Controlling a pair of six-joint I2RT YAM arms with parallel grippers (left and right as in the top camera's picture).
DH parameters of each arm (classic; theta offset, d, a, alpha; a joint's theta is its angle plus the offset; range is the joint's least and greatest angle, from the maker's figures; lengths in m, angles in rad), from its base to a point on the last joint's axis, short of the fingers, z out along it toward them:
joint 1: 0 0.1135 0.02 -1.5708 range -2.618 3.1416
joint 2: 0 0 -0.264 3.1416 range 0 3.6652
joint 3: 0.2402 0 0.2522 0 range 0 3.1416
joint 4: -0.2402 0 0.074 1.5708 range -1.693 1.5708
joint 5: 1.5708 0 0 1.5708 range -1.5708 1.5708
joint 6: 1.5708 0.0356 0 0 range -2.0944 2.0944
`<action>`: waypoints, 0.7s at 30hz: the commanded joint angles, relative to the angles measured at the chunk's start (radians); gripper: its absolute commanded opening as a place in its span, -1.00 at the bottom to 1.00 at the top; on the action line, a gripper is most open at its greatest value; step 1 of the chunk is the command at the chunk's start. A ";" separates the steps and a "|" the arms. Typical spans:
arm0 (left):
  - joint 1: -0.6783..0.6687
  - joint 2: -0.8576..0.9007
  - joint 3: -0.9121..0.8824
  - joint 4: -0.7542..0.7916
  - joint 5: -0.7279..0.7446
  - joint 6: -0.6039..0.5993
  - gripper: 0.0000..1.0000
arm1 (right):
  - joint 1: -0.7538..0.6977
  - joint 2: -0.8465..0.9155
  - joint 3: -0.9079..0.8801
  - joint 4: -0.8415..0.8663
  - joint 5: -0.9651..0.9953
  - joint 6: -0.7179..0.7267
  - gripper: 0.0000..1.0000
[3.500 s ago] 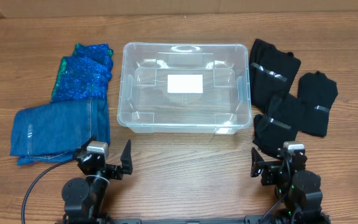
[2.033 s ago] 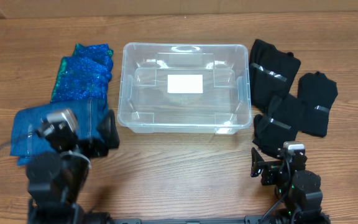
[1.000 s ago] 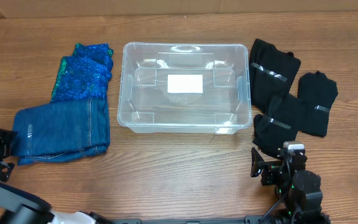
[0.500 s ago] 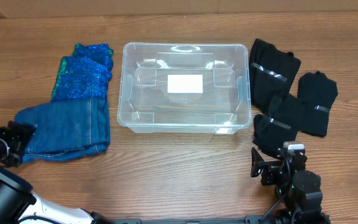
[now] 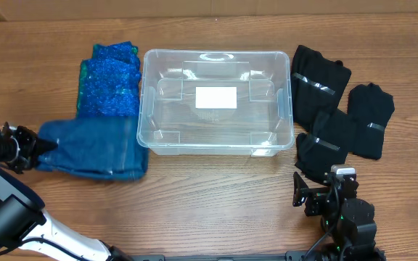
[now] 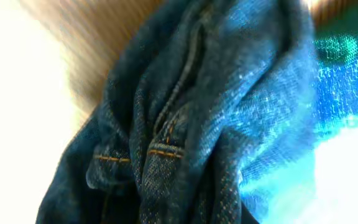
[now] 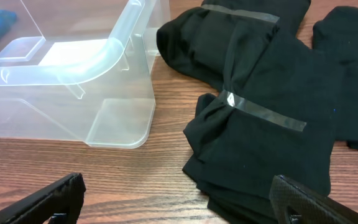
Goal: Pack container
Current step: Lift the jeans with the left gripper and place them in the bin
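Observation:
The clear container (image 5: 153, 109) stands empty mid-table, its corner also in the right wrist view (image 7: 120, 118). Folded blue jeans (image 5: 93, 148) lie at its left front corner, touching it. My left gripper (image 5: 38, 145) is at their left edge, shut on the denim. The left wrist view is filled with bunched jeans (image 6: 185, 124); its fingers are hidden. A sparkly blue cloth (image 5: 109, 80) lies behind the jeans, against the container's left wall. My right gripper (image 5: 324, 192) rests near the front edge, open and empty (image 7: 179, 193), facing black garments (image 7: 272, 106).
Three folded black garments (image 5: 339, 109) with clear tape bands lie right of the container. A white label (image 5: 216, 97) shows on the container's bottom. The sparkly cloth (image 6: 347, 68) shows at the right of the left wrist view.
My left gripper swung in to the jeans' left edge and shut on it. Jeans and sparkly cloth slid right, up against the container. The right arm has not moved.

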State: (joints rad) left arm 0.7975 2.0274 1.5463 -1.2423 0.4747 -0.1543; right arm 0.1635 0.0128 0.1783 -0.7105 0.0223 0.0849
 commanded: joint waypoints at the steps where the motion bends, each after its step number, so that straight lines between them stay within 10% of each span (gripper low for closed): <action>1: -0.006 -0.103 0.221 -0.168 0.129 0.021 -0.92 | -0.004 -0.010 -0.018 0.002 -0.001 -0.003 1.00; 14: -0.139 -0.589 0.480 -0.094 0.447 -0.234 -0.92 | -0.004 -0.010 -0.018 0.002 -0.001 -0.003 1.00; 21: -0.626 -0.652 0.480 0.138 -0.045 -0.731 -0.92 | -0.004 -0.010 -0.018 0.002 -0.002 -0.003 1.00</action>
State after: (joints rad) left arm 0.3935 1.3750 2.0064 -1.1706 0.6800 -0.5049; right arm 0.1635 0.0128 0.1783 -0.7109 0.0219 0.0849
